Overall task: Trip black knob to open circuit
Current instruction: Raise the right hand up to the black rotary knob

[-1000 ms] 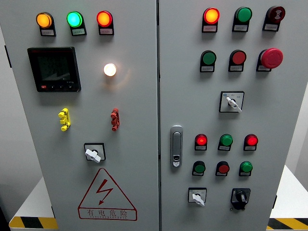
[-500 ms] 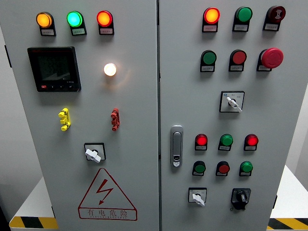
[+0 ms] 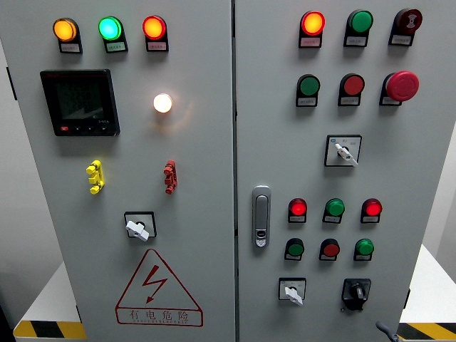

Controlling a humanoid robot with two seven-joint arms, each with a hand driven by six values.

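The black knob (image 3: pixel 355 293) is a rotary switch on a black plate at the bottom right of the grey cabinet's right door (image 3: pixel 406 164). Its pointer stands roughly upright, leaning slightly left. A small dark tip of my right hand (image 3: pixel 385 332) pokes in at the bottom edge, below and to the right of the knob and apart from it. Too little of the hand shows to tell its state. My left hand is out of the picture.
A white selector switch (image 3: pixel 292 291) sits just left of the knob. Red and green lamps (image 3: pixel 330 249) are above it, and a door handle (image 3: pixel 261 216) is at the centre. A red mushroom button (image 3: pixel 401 85) is at the upper right.
A dark tip of my right hand has come into view at the bottom edge, right of the black knob. The panel and the knob look the same.
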